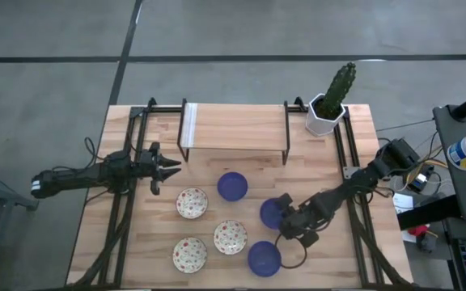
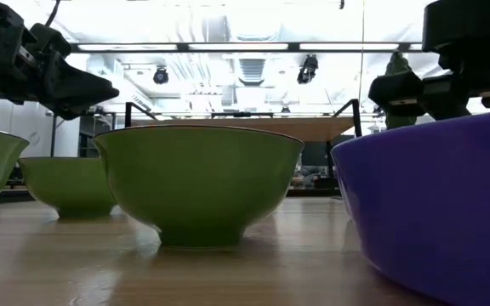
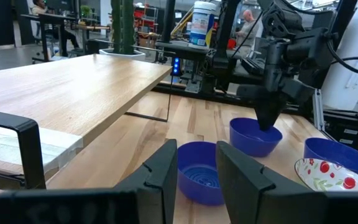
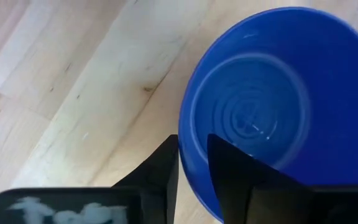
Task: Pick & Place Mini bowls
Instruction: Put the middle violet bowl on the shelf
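Low centre, the left gripper (image 3: 196,180) has its fingers (image 3: 164,177) parted before a blue bowl (image 3: 197,172); centre right, the right gripper (image 3: 267,118) reaches into another blue bowl (image 3: 253,137).

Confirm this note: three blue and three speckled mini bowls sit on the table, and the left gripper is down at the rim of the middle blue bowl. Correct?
Not quite: it is the right gripper at the rim of the middle blue bowl, as the high view shows. The left gripper hangs apart from the bowls. The bowl counts are correct.

Six mini bowls (image 1: 231,222) lie before the shelf (image 1: 235,126); cactus pot (image 1: 325,115) right of it.
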Robot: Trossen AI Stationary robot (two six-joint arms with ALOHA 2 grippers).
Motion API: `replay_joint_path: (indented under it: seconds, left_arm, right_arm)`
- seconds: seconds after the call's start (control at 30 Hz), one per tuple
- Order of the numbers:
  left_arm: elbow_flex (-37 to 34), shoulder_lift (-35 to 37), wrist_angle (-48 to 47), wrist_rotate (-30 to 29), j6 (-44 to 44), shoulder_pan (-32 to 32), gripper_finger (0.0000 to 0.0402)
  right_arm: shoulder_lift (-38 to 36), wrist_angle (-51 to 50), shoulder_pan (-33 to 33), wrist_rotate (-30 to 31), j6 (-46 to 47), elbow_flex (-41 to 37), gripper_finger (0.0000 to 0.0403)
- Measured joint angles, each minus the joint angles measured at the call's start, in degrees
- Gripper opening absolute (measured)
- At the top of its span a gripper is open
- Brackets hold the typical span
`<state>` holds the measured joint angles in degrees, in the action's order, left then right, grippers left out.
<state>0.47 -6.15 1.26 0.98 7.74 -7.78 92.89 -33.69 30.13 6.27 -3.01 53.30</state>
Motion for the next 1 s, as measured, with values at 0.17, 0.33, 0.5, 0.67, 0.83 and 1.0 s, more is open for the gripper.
replay_joint_path:
  seconds: [0.17, 0.33, 0.5, 0.67, 0.83, 1.0]
  left_arm:
    - [-0.02, 0.00, 0.00, 0.01, -0.01, -0.01, 0.0106]
    - [0.00, 0.00, 0.00, 0.01, 0.01, -0.01, 0.0106]
    - [0.00, 0.00, 0.00, 0.00, -0.01, -0.01, 0.0106]
    - [-0.01, 0.00, 0.00, 0.01, 0.01, 0.00, 0.0106]
    - [0.00, 0.00, 0.00, 0.01, -0.01, 0.01, 0.0106]
    - [0.00, 0.00, 0.00, 0.01, 0.00, -0.01, 0.0106]
  right_arm:
    - [-1.02, -0.44, -0.02, 0.19, 0.97, -0.07, 0.0039]
    - [-1.00, -0.51, -0.02, 0.39, 1.87, -0.07, 0.0010]
    - [-1.26, -1.94, -0.03, 2.95, 2.00, 0.33, 0.0009]
    - [-1.37, -7.81, -0.20, 5.83, 2.16, 5.44, 0.0009]
    - [-1.35, -12.97, -0.39, 7.12, 1.09, 12.15, 0.0008]
    - [-1.39, -17.31, -1.50, 9.15, -2.02, 18.95, 0.0008]
